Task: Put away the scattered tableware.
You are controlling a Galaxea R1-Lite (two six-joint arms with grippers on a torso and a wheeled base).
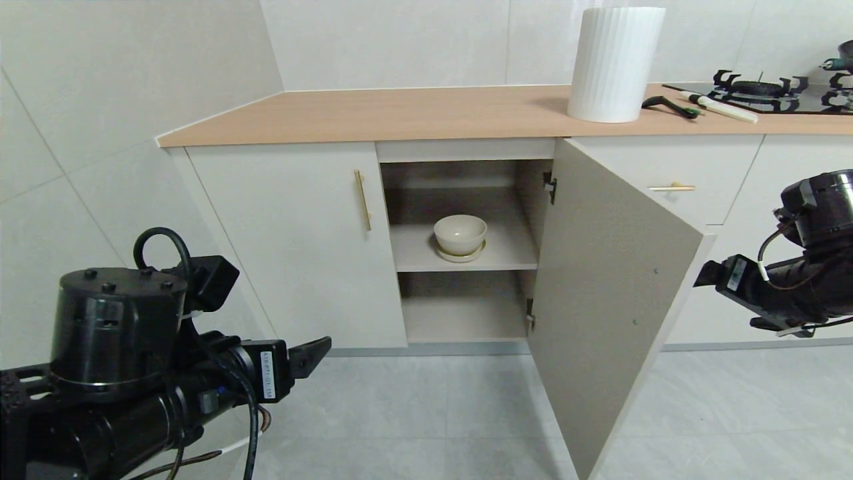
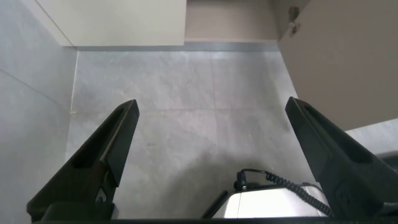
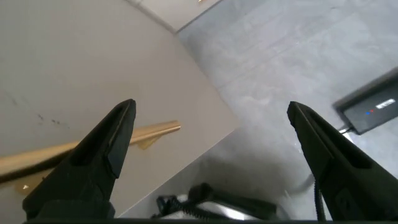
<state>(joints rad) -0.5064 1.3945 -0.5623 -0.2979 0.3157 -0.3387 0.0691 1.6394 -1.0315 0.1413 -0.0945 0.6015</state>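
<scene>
The left claw (image 2: 211, 104) hangs low with its fingers (image 2: 106, 149) spread wide and nothing between them. Right below it is the grey tiled floor (image 2: 186, 112). Ahead of it and toward the robot's right stands the open cupboard, with the foot of the open cupboard door (image 1: 606, 280) beyond its right finger.

The right claw (image 3: 211, 107) is also parted and empty. It sits close against the outer face of that door, and the door's gold handle (image 3: 93, 146) is just in front of it, next to one finger. In the head view this claw (image 1: 706, 273) sits at the door's far edge, on the side away from the cupboard opening.

The bowl (image 1: 460, 233) is beyond the door from the right claw, ahead of and above the left claw. It stands upright on a saucer (image 1: 460, 255) on the cupboard's upper shelf (image 1: 506, 250).

Higher still, above both claws, the surface (image 1: 400, 113) carries a white ribbed container (image 1: 614, 63). Just beside the container lie a black-handled tool (image 1: 668, 105) and a white-handled utensil (image 1: 723, 108), next to the hob (image 1: 760, 90).
</scene>
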